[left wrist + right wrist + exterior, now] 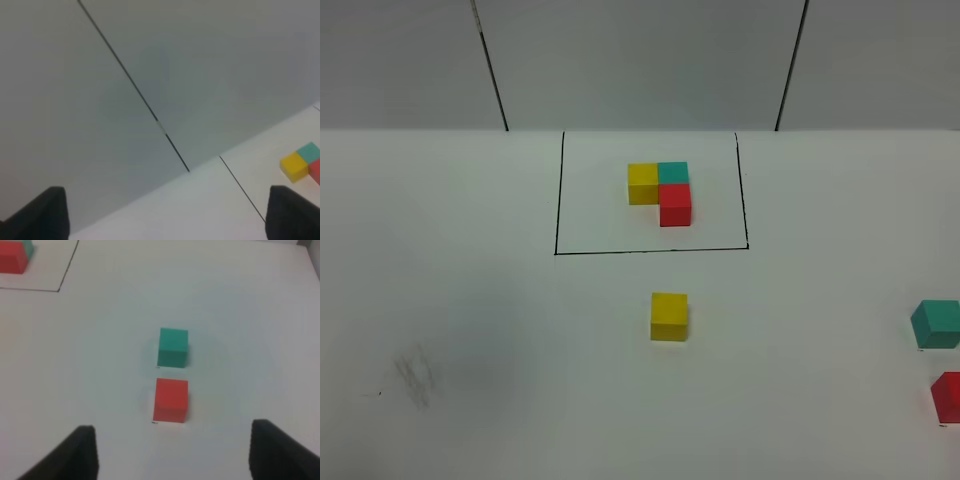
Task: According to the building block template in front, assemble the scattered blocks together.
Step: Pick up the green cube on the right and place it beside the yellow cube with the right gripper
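The template (660,192) is an L of yellow, teal and red cubes inside a black rectangle at the table's back middle; part of it shows in the left wrist view (301,164) and the right wrist view (14,255). The loose yellow cube (669,316) sits in front of the rectangle. The loose teal cube (936,324) and loose red cube (949,397) lie at the right edge, also in the right wrist view, teal (173,347) and red (171,400). My right gripper (170,452) is open, just short of the red cube. My left gripper (165,215) is open and empty, facing the back wall.
The white table (470,330) meets a grey back wall (640,60) with two dark seams. A faint smudge (415,378) marks the table at the front left. Neither arm shows in the high view.
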